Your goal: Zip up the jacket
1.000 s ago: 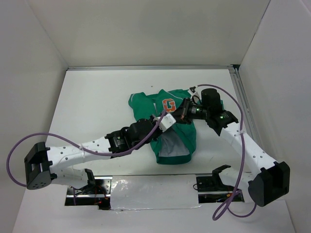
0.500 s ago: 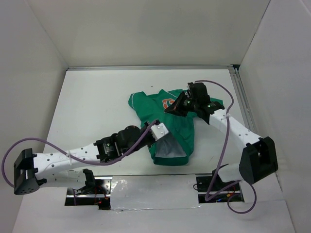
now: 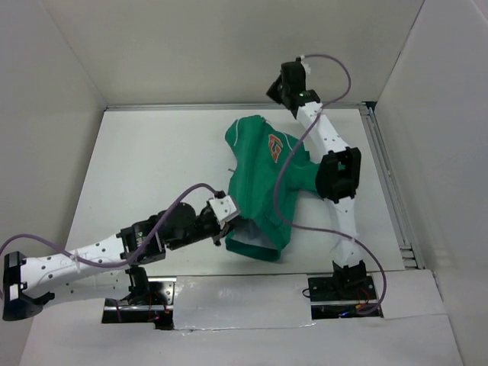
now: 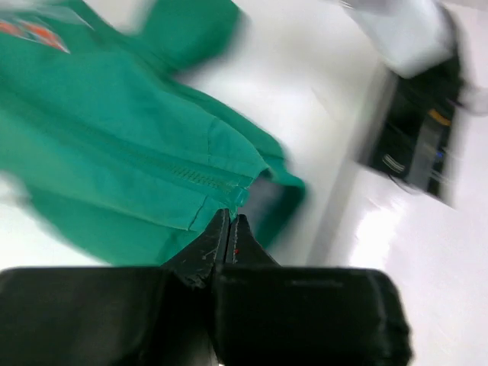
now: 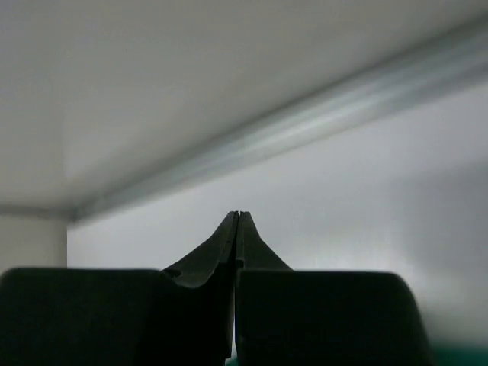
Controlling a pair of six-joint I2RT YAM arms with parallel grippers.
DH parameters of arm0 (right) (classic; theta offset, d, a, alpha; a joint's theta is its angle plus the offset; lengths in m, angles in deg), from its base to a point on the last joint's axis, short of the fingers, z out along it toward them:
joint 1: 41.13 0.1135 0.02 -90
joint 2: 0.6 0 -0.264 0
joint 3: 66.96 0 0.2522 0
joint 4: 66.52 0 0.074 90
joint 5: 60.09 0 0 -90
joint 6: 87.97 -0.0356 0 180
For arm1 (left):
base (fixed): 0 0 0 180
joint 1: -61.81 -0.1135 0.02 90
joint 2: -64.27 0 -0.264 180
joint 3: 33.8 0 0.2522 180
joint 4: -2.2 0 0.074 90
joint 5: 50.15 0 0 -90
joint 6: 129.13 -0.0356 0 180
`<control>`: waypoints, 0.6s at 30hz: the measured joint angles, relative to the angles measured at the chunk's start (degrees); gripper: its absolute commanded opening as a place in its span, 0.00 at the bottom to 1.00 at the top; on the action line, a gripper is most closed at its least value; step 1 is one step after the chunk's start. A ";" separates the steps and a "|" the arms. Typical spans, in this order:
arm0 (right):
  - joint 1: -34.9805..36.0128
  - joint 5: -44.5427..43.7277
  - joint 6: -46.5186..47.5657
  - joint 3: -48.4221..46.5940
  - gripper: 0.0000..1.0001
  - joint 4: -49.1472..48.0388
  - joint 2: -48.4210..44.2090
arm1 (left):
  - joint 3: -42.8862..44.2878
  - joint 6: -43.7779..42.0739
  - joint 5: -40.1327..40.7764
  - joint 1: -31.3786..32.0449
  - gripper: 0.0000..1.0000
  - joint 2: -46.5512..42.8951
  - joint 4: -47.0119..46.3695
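Observation:
The green jacket [image 3: 263, 194] lies stretched lengthwise, collar toward the back wall, with its orange "G" patch [image 3: 274, 147] facing up. In the left wrist view the jacket [image 4: 114, 137] shows a closed zipper line [image 4: 183, 174] running to the hem. My left gripper [image 3: 228, 220] is shut on the bottom hem at the zipper's lower end; its tips [image 4: 230, 219] meet the green edge. My right gripper [image 3: 277, 90] is raised beyond the collar, near the back wall. Its jaws [image 5: 235, 215] are shut and nothing shows between the tips.
A metal rail [image 3: 191, 107] runs along the back edge and shows in the right wrist view [image 5: 305, 122]. Another rail [image 3: 387, 179] lines the right side. White walls enclose the table. The right arm's purple cable [image 3: 277, 187] hangs over the jacket.
My right arm has swung up and back from the chest patch to beyond the collar. The jacket has been drawn out long and straight. My left gripper has pulled back toward the near edge.

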 measured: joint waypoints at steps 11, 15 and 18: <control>-5.51 -6.40 9.05 -7.56 0.00 -12.55 8.57 | -13.29 24.70 -6.49 2.73 0.54 0.85 11.56; -4.07 -1.05 10.95 -5.53 0.75 -14.93 7.32 | -11.96 32.35 -5.75 2.73 0.99 6.60 15.87; -3.34 3.23 12.28 1.38 0.99 -15.61 3.87 | -10.34 37.53 -5.60 2.71 0.99 8.33 19.12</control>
